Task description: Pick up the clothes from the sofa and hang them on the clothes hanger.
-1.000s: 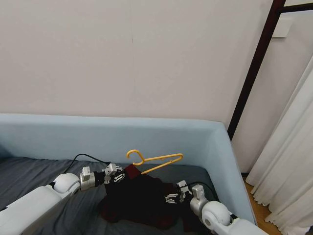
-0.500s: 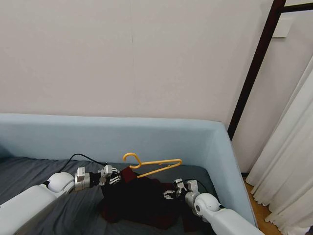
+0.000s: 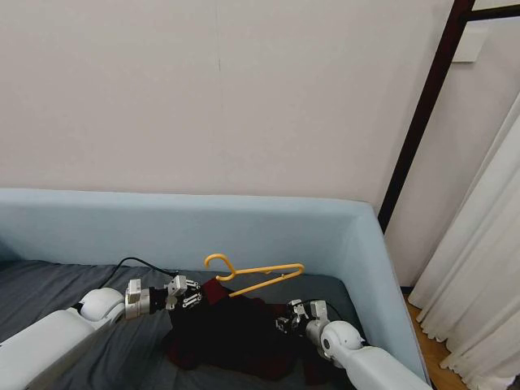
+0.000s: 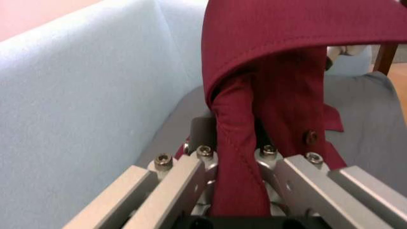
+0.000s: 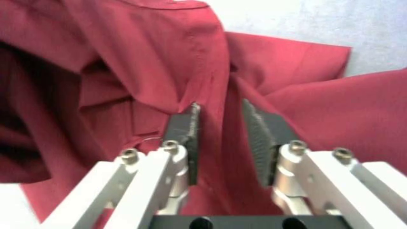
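A dark red shirt (image 3: 223, 335) lies bunched on the sofa's grey seat (image 3: 49, 284). A yellow hanger (image 3: 258, 269) rises from its collar end, hook up and tilted. My left gripper (image 3: 193, 294) is at the shirt's far-left edge, shut on the collar. In the left wrist view the left gripper (image 4: 235, 157) pinches a band of the red shirt (image 4: 267, 57). My right gripper (image 3: 282, 322) rests at the shirt's right side. In the right wrist view the right gripper (image 5: 222, 129) is open, its pads standing on either side of a fold of the shirt (image 5: 140, 62).
The light blue sofa back (image 3: 162, 223) and right armrest (image 3: 366, 268) wall in the seat. A black cable (image 3: 142, 262) loops behind my left arm. A dark post (image 3: 418, 122) and white curtains (image 3: 479, 268) stand to the right of the sofa.
The left gripper has drawn the collar slightly left, and the hanger shifted left with it. The right gripper has moved a little left, onto the shirt.
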